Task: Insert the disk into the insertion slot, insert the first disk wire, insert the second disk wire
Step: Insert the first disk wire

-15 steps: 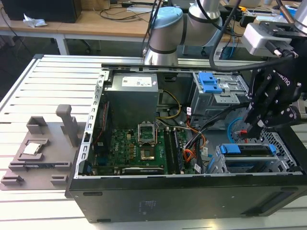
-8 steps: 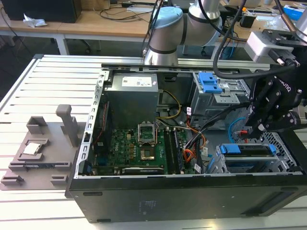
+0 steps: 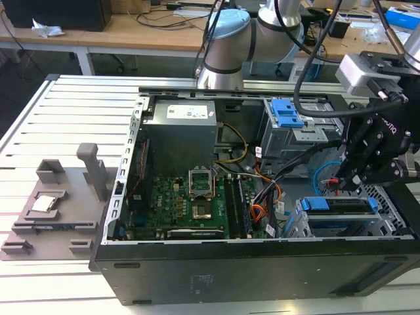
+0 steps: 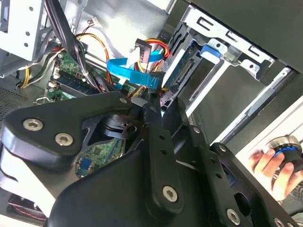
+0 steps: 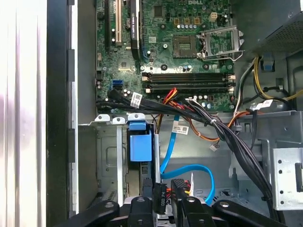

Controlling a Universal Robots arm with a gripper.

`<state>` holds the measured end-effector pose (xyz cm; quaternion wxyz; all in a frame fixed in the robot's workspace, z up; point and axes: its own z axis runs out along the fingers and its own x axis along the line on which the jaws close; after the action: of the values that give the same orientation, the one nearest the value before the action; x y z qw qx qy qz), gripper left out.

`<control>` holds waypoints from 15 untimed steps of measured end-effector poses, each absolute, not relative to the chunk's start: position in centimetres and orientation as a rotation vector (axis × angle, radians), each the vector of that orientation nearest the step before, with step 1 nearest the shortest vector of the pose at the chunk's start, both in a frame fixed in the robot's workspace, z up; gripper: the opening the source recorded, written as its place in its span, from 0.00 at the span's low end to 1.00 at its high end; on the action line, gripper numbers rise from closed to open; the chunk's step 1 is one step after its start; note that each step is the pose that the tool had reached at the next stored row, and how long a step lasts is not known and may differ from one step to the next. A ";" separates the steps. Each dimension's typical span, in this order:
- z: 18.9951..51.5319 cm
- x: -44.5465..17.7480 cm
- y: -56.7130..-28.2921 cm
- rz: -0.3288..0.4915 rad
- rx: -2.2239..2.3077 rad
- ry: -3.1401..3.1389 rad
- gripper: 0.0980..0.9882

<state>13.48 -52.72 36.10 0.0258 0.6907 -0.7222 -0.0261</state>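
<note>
Disk (image 3: 342, 205) already in slot (image 3: 296, 226), exterior view lower right. Wire step now: gripper (image 5: 161, 208) looks part open around dark plug (image 5: 158, 194). Needs squaring w/ disk port, I reckon.

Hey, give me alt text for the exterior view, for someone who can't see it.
A robot arm's gripper hangs inside an open computer case at the exterior view's right, close over the disk sitting in the insertion slot. The case lies on a slatted table, motherboard exposed.
</note>
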 end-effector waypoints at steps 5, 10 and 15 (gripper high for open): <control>36.0 13.5 -52.7 -0.081 2.121 -2.246 0.23; 36.0 13.5 -52.7 -0.081 2.121 -2.246 0.07; 36.0 13.5 -52.7 -0.081 2.121 -2.246 0.07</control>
<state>13.49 -52.72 36.03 0.0256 0.6860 -0.7266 -0.0263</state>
